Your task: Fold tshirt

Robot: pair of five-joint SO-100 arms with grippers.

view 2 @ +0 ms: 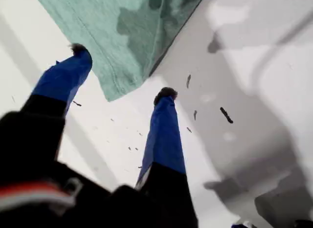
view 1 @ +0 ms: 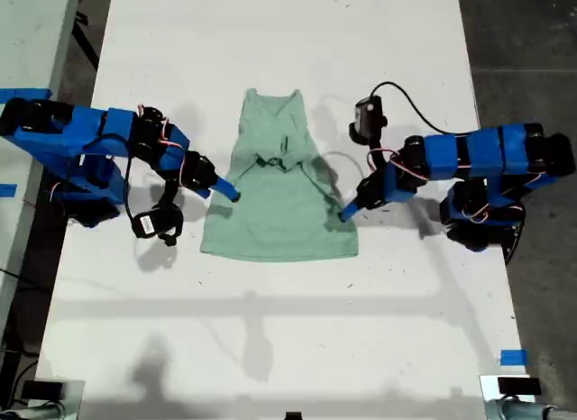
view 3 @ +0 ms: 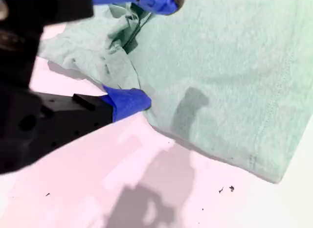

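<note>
The pale mint-green tshirt [view 1: 279, 213] lies flat on the white table [view 1: 288, 348], its sleeves tucked inward and bunched near the middle [view 1: 279, 159]. My first gripper [view 1: 347, 213] is open at the shirt's edge on the exterior view's right. In the first wrist view, a corner of the cloth [view 2: 117, 86] sits between its blue fingertips [view 2: 166, 98]. My second gripper [view 1: 230, 193] is open at the shirt's edge on the exterior view's left. One finger [view 3: 129, 103] is at the cloth edge and the other is over the tshirt [view 3: 220, 91], with the rumpled fabric [view 3: 107, 57] between them.
Both arm bases stand at the table's sides in the exterior view, each with a black camera module [view 1: 365, 118] and cable beside its gripper. A blue tape mark [view 1: 512, 357] sits near the front corner on the exterior view's right. Small dark specks [view 2: 226, 115] dot the table.
</note>
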